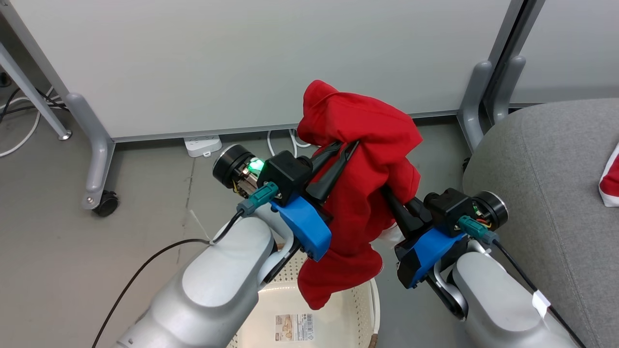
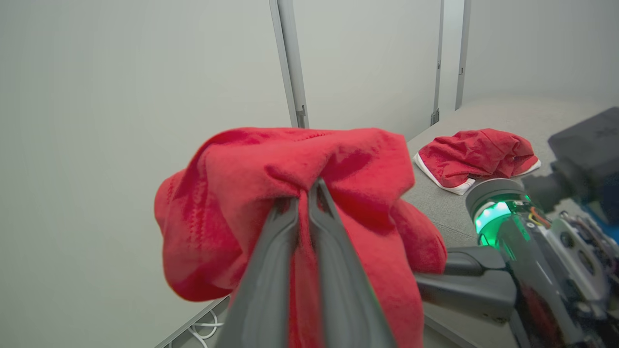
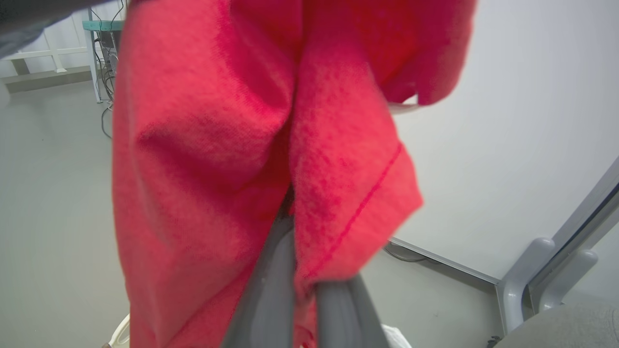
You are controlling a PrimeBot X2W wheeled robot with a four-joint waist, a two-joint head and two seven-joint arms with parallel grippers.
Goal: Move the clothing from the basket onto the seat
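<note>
Held garment (image 1: 358,193): bright red soft fabric, bunched. It hangs in the air above the basket, between the two arms.
Left pincer (image 1: 349,145): fingers pressed together, clamped on a fold near the top of the held garment. In the left wrist view the cloth billows over and to both sides of the tips.
Right pincer (image 1: 389,195): fingers drawn together, with the tips buried in the cloth. It is gripping the held garment on its right side, lower than the left grip.
Garment relative to pincers: the upper bulge rises above the left pincer. The long lower part drapes down between the two blue wrist housings.
Basket (image 1: 360,304): cream-white perforated plastic, on the floor directly beneath the held garment. The lowest fold dangles over its opening; whether the two touch cannot be told.
Barcode label (image 1: 293,327): inside the basket, on its bottom.
Second garment (image 2: 476,157): red with white trim, lying crumpled on the seat, well apart from both pincers.
Seat (image 1: 541,169): light-grey upholstery with a rounded edge, to the right of the right arm.
Partition panel (image 1: 242,63): pale, on grey feet, behind the held garment.
Power strip (image 1: 203,145): white, on the floor at the foot of the panel.
</note>
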